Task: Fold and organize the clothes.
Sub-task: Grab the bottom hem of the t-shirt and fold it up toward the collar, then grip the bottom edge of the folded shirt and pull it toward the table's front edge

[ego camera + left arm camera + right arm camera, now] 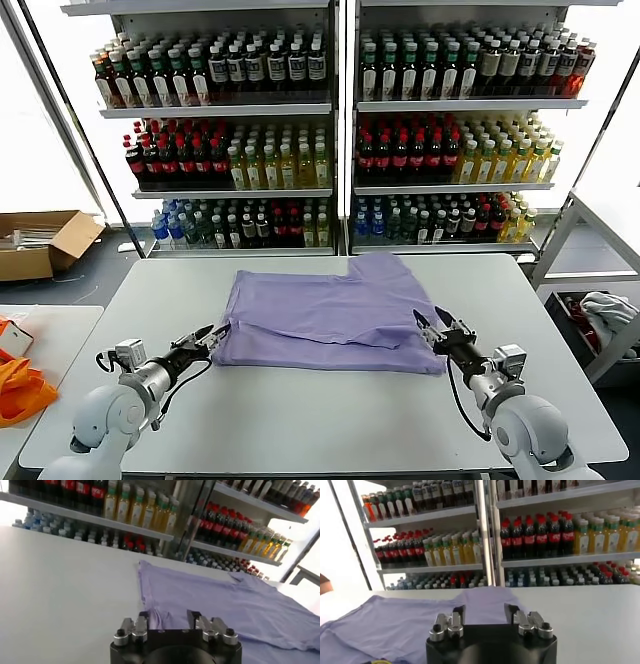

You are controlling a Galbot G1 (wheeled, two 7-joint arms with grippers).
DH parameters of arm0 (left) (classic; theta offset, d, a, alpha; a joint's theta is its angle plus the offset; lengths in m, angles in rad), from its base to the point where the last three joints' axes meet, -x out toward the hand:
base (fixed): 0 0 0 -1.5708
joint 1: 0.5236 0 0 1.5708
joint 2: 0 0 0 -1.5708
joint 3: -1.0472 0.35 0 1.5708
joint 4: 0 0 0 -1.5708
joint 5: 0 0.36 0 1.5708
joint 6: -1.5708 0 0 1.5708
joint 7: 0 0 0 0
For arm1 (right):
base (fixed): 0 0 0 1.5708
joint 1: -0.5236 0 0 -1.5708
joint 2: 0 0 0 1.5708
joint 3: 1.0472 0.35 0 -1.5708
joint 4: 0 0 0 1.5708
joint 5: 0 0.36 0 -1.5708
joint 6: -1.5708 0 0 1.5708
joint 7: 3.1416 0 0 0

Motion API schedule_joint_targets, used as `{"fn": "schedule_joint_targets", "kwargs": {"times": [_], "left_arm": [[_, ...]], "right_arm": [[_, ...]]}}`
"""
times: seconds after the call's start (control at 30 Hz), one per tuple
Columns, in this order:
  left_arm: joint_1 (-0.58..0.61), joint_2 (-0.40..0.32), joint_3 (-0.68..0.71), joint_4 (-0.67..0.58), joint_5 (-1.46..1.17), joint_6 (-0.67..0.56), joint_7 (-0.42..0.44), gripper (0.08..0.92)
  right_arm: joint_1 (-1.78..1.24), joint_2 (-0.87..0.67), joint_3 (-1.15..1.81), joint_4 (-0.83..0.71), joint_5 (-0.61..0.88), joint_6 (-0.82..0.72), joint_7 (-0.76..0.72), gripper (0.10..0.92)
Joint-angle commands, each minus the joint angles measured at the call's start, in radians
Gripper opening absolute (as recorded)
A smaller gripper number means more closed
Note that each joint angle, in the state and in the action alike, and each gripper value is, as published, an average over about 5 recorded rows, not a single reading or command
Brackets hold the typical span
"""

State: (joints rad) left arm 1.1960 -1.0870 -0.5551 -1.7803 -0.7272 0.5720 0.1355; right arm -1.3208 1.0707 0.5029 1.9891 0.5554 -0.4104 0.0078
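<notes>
The lavender T-shirt (pixel 330 310) lies partly folded on the white table (pixel 300 420), one sleeve sticking out toward the shelves. My left gripper (pixel 213 335) is open at the shirt's near left corner, low over the table. In the left wrist view the shirt (pixel 235 600) spreads ahead of the open gripper (pixel 168 620), with its corner between the jaws. My right gripper (pixel 434 322) is open at the shirt's near right edge. In the right wrist view the shirt (pixel 420 622) lies ahead of the open gripper (pixel 484 615).
Shelves of bottled drinks (pixel 330 130) stand behind the table. A cardboard box (pixel 40 242) sits on the floor at left. An orange cloth (pixel 20 390) lies on a side table at left. A grey-white clothes pile (pixel 605 312) sits in a rack at right.
</notes>
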Motion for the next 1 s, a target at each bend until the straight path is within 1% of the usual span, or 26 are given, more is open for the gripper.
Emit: {"fn": "schedule_joint_targets", "kwargs": {"times": [0.03, 0.1, 0.2, 0.3, 0.37, 0.47, 0.77, 0.9, 1.0], "left_arm": [[0.099, -0.010, -0.004, -0.041, 0.051, -0.001, -0.013, 0.632], [0.091, -0.013, 0.002, -0.031, 0.052, 0.001, -0.017, 0.693], [0.073, -0.015, 0.011, -0.016, 0.051, 0.004, -0.026, 0.771], [0.064, -0.013, 0.016, -0.007, 0.049, 0.004, -0.028, 0.811], [0.062, -0.011, 0.019, -0.003, 0.049, 0.004, -0.024, 0.803], [0.060, -0.012, 0.024, 0.008, 0.049, 0.004, -0.018, 0.739], [0.057, -0.023, 0.026, 0.020, 0.047, 0.000, -0.007, 0.480], [0.063, -0.030, 0.021, 0.023, 0.048, -0.002, -0.013, 0.358], [0.084, -0.039, 0.010, 0.001, 0.045, -0.008, -0.038, 0.272]], "right_arm": [[-0.163, 0.016, 0.050, 0.066, -0.087, -0.060, 0.039, 0.759], [-0.163, 0.026, 0.041, 0.060, -0.086, -0.072, 0.049, 0.800], [-0.152, 0.037, 0.016, 0.050, -0.081, -0.095, 0.065, 0.820], [-0.138, 0.043, -0.010, 0.037, -0.076, -0.109, 0.078, 0.788], [-0.129, 0.047, -0.022, 0.027, -0.071, -0.108, 0.081, 0.733], [-0.116, 0.055, -0.037, 0.017, -0.062, -0.113, 0.086, 0.646], [-0.110, 0.064, -0.042, -0.008, -0.049, -0.122, 0.112, 0.386], [-0.111, 0.062, -0.037, 0.002, -0.031, -0.111, 0.113, 0.274], [-0.115, 0.059, -0.035, 0.015, -0.020, -0.108, 0.112, 0.187]]}}
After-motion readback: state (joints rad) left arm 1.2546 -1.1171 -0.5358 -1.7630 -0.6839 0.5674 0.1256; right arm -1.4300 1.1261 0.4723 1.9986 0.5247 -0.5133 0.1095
